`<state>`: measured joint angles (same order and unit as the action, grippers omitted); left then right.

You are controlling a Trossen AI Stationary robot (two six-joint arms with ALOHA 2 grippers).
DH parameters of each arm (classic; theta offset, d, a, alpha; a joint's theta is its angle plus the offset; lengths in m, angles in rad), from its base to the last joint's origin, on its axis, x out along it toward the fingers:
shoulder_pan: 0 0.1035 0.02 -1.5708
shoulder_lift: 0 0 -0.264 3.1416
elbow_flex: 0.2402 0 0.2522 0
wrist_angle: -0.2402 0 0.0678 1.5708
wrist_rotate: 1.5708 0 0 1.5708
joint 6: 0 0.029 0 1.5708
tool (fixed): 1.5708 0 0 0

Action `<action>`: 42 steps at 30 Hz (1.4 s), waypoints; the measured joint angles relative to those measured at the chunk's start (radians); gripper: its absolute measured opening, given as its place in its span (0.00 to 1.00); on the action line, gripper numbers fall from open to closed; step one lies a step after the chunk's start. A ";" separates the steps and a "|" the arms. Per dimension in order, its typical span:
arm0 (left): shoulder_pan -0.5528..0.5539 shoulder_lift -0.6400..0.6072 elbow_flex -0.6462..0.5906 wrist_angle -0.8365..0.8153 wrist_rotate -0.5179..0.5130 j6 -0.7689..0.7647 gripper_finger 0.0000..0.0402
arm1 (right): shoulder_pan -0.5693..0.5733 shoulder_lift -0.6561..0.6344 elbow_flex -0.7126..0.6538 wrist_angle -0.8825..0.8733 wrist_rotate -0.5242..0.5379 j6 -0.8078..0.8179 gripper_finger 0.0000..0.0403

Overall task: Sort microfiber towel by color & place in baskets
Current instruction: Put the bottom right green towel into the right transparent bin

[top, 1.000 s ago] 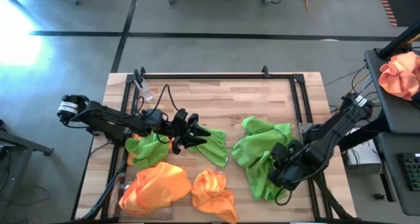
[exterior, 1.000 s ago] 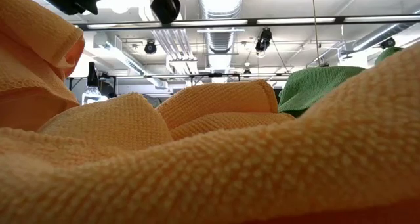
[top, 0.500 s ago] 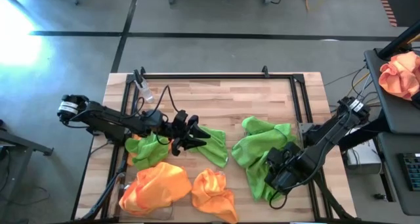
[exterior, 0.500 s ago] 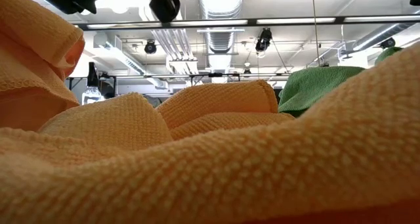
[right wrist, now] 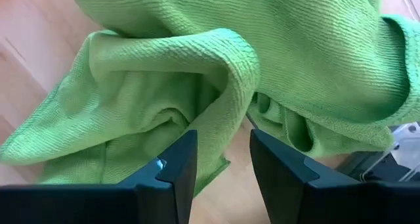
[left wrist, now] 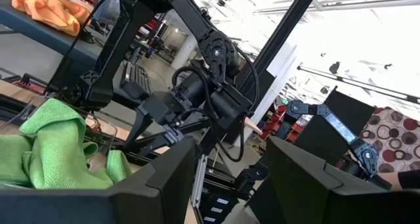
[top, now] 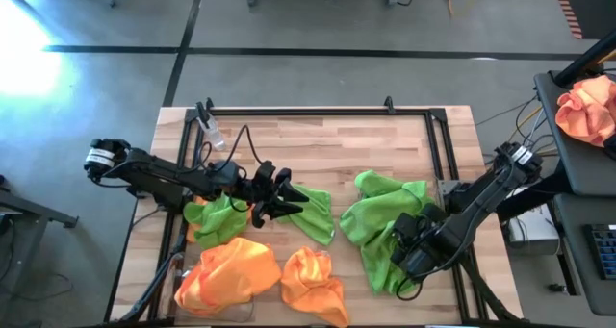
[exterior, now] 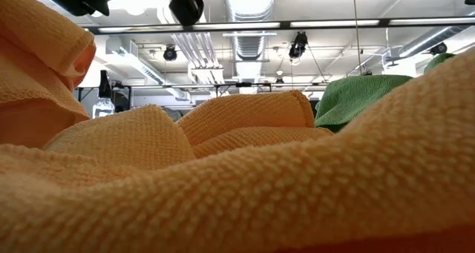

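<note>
Now right hand, fingers apart, over green towel pile near tabletop's right edge; loose folds risk multi-towel grab. Left hand part open, still.

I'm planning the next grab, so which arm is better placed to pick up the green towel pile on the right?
Right: the right gripper hangs open directly over the green towel pile; the left gripper sits across the table.

Crumpled lime green towels lie table-right, another centre, orange towels front-left.
</note>
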<state>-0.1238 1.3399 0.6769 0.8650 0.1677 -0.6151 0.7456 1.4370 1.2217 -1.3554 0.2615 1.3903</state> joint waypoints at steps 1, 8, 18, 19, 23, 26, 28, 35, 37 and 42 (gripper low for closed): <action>0.000 0.000 0.000 0.000 0.000 0.000 0.43 | 0.000 0.001 0.000 0.002 0.000 -0.001 0.34; 0.000 0.000 0.000 -0.023 0.000 -0.001 0.43 | 0.000 0.006 0.000 0.003 0.000 -0.001 0.35; 0.000 0.000 0.000 -0.045 0.000 0.002 0.43 | -0.008 0.007 -0.026 0.002 0.060 0.039 0.33; 0.000 0.000 0.000 -0.046 0.000 0.002 0.43 | -0.009 0.007 -0.034 0.003 0.058 0.041 0.33; 0.000 0.000 0.000 -0.048 0.000 0.003 0.43 | -0.010 0.007 -0.061 0.007 0.053 0.045 0.33; -0.001 0.000 0.000 -0.058 0.000 0.003 0.43 | -0.010 0.007 -0.076 0.014 0.053 0.051 0.33; -0.002 0.000 0.000 -0.067 0.000 0.004 0.43 | -0.010 0.007 -0.089 0.027 0.053 0.051 0.33; -0.006 0.000 0.000 -0.076 0.000 0.008 0.43 | -0.010 0.007 -0.156 0.084 0.045 0.052 0.33; -0.006 0.000 0.000 -0.076 0.000 0.008 0.43 | -0.010 0.007 -0.174 0.096 0.041 0.052 0.33; -0.006 0.000 0.000 -0.075 0.000 0.008 0.43 | -0.013 0.007 -0.203 0.108 0.008 0.060 0.33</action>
<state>-0.1303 1.3399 0.6769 0.7898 0.1674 -0.6074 0.7322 1.4441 1.0191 -1.2472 0.2700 1.4503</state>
